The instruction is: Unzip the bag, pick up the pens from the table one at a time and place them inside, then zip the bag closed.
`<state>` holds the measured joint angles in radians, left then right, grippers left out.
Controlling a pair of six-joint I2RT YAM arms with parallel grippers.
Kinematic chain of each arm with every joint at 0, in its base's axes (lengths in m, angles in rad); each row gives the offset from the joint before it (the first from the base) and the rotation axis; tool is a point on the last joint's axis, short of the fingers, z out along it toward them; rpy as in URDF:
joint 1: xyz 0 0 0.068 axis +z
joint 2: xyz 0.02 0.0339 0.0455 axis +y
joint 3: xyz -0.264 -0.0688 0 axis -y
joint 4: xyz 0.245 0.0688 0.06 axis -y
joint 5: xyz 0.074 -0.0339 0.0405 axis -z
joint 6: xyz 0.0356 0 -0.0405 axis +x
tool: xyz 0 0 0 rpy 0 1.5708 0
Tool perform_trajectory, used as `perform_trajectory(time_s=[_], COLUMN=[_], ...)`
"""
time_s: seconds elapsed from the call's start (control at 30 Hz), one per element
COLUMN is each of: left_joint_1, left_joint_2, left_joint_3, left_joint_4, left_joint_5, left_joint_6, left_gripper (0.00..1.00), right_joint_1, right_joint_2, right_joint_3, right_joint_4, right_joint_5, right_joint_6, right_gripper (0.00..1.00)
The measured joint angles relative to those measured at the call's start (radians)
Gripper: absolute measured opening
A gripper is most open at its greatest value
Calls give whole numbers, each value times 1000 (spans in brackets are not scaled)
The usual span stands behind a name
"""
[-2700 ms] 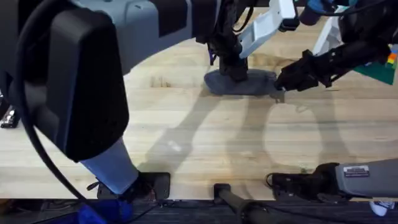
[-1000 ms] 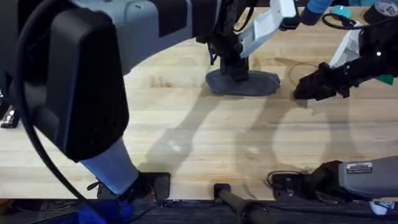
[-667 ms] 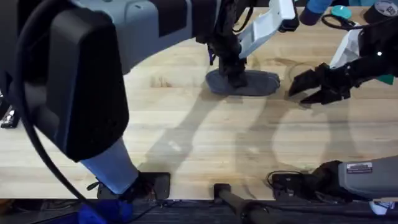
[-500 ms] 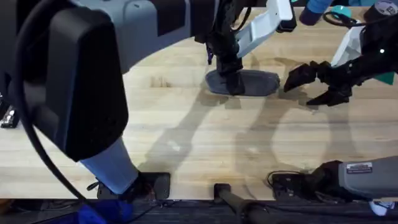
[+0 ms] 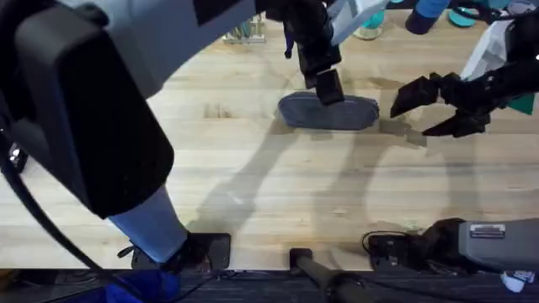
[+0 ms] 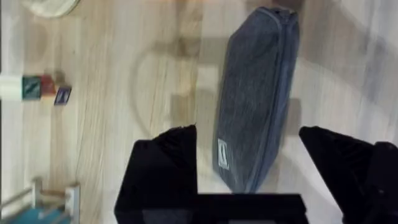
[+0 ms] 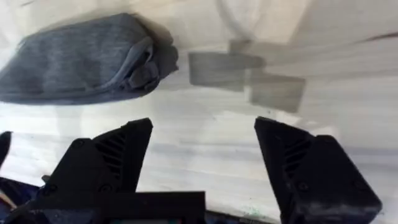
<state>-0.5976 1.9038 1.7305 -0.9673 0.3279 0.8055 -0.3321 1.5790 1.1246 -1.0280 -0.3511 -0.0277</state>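
Note:
The grey-blue bag (image 5: 335, 113) lies flat on the table (image 5: 253, 177), toward the far middle. In the left wrist view the bag (image 6: 258, 106) shows its zipper line along one long side, with no gap visible. My left gripper (image 5: 327, 87) hangs well above the bag's middle, open, its black fingers (image 6: 166, 163) spread wider than the pouch. To the right of the bag and apart from it, my right gripper (image 5: 413, 118) stands open and holds nothing. The right wrist view shows the bag's end with the small pull tab (image 7: 145, 75) beyond the open gripper (image 7: 202, 134). The pens are out of view.
Small coloured blocks (image 6: 42, 88) lie on the wood to one side of the bag. Teal and dark blue cups (image 5: 396, 17) and a small rack (image 5: 244, 34) stand along the far edge. A green item (image 5: 526, 103) sits at the far right.
My right gripper left the bag's right end, drew back to the right and opened. My left gripper rose off the bag, which stayed where it was.

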Motion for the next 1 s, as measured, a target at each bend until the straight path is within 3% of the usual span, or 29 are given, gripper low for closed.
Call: perform_trajectory(time_s=[0.3, 0.57, 0.83, 1.0], left_joint_1=[0, 29, 120, 127], left_joint_2=[0, -53, -261, -326], left_joint_3=[155, 164, 165, 162], left_joint_4=[-160, -237, -331, -353], left_joint_5=[-94, -141, -150, -156], left_joint_6=[-210, -377, -451, -466], left_gripper=[995, 995, 997, 997], right_joint_1=[20, 103, 159, 191], right_joint_2=[-91, -202, -314, -351], right_joint_3=[56, 116, 137, 137], right_joint_4=[-104, -122, -137, -155], right_joint_5=[0, 0, 0, 1], right_joint_6=[-8, -32, -33, -33], right_gripper=[996, 996, 996, 996])
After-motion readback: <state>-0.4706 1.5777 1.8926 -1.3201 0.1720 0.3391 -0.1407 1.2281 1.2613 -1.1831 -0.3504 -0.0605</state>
